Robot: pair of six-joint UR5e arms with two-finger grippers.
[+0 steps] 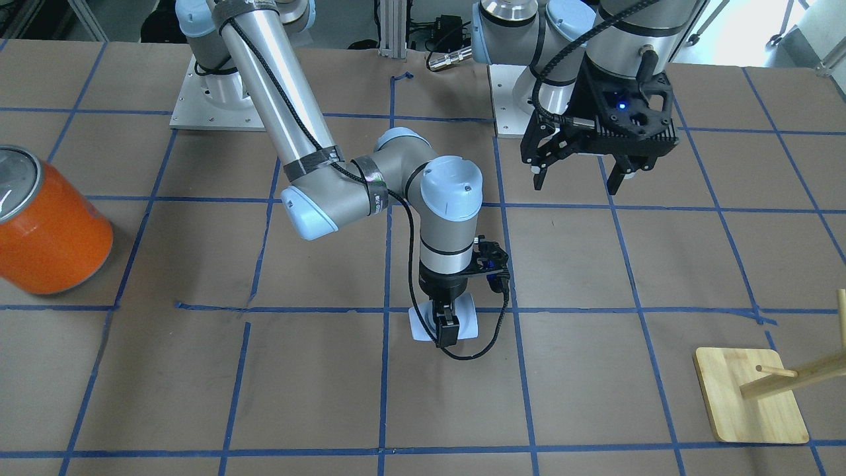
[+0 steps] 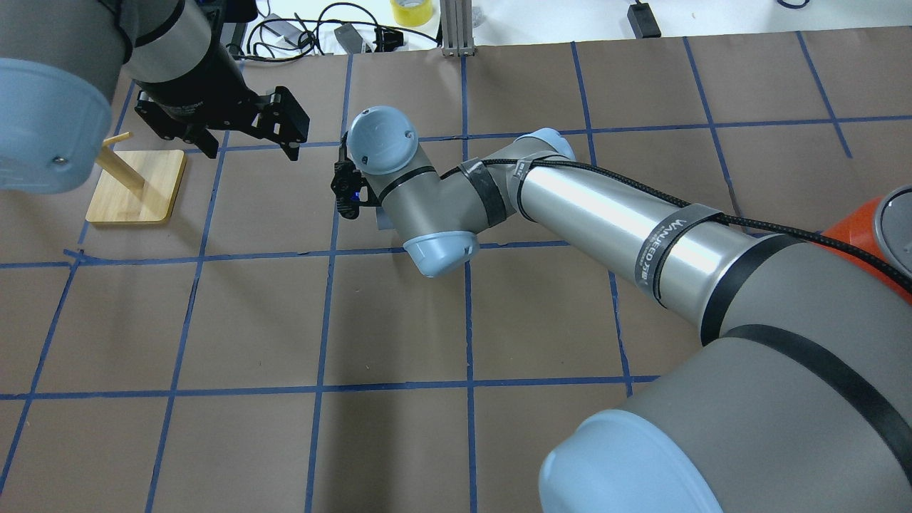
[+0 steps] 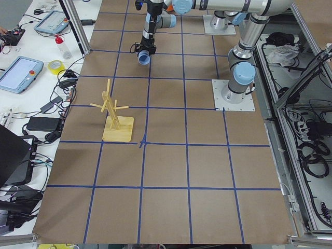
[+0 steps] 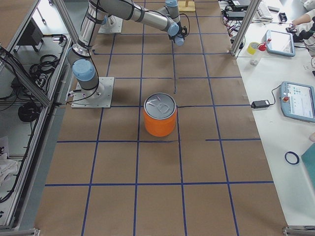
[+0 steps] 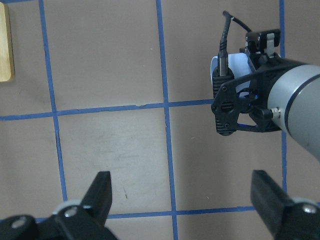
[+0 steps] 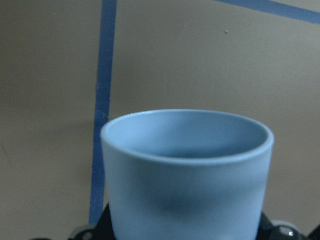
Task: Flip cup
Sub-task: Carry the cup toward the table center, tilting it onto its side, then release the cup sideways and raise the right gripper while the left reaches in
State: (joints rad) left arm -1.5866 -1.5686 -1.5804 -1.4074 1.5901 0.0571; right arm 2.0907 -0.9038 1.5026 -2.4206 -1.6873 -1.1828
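1. The cup (image 6: 187, 175) fills the right wrist view. It is pale lavender-blue and plain, with its rim at the far side, a little of the inside showing, and brown table beyond.
2. The right gripper (image 1: 444, 325) is clamped on it, low over the table (image 1: 264, 396) near the middle and close to a blue tape line (image 1: 317, 308). One black finger crosses the cup's wall on the side facing the front camera. Whether the cup touches the table cannot be told.
3. In the left-end view the cup's mouth shows as a ring turned toward that camera. It seems to sit tilted or on its side in the grip, neither upright nor upside down.
4. Progress, as a judgement: the grasp is made and the turn looks partway done. What is left is finishing the rotation, setting the cup down and letting go.
5. The left gripper (image 5: 180, 179) is spread wide and holds nothing. It hangs above the table, well apart from the cup.
6. Further out, the orange canister (image 1: 49, 231) stands toward the robot's right end and the wooden peg stand (image 1: 747, 396) toward its left.
7. Writing: a strap (image 2: 661, 246) around the right arm appears to show a web address beginning "www". The cup bears no label, and the print on the left gripper's body is too small to read.
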